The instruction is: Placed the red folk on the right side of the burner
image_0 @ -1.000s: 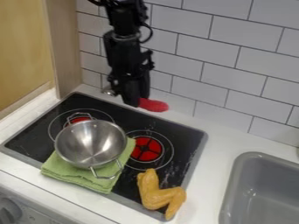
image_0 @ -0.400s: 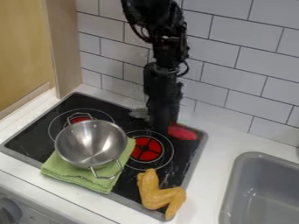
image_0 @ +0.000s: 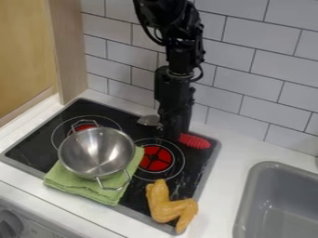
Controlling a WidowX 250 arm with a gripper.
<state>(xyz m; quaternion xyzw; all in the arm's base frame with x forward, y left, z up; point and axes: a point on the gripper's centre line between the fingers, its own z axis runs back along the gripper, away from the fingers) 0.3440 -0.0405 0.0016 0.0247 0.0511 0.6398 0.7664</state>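
The black gripper hangs over the back right of the black stove, just behind the right burner, shut on the red utensil. The utensil's ribbed red handle sticks out to the gripper's right, near the stove's back right corner. Its rounded metal head shows to the left of the gripper. The middle of the utensil is hidden behind the gripper. Whether the utensil touches the stove top, I cannot tell.
A metal pan stands on a folded green cloth at the stove's left. A toy chicken wing lies at the stove's front right. The tiled wall rises behind, and a grey sink is at the right.
The gripper has moved right and down with the red utensil, from the back of the stove to behind the right burner. The pan, cloth and chicken wing have stayed put.
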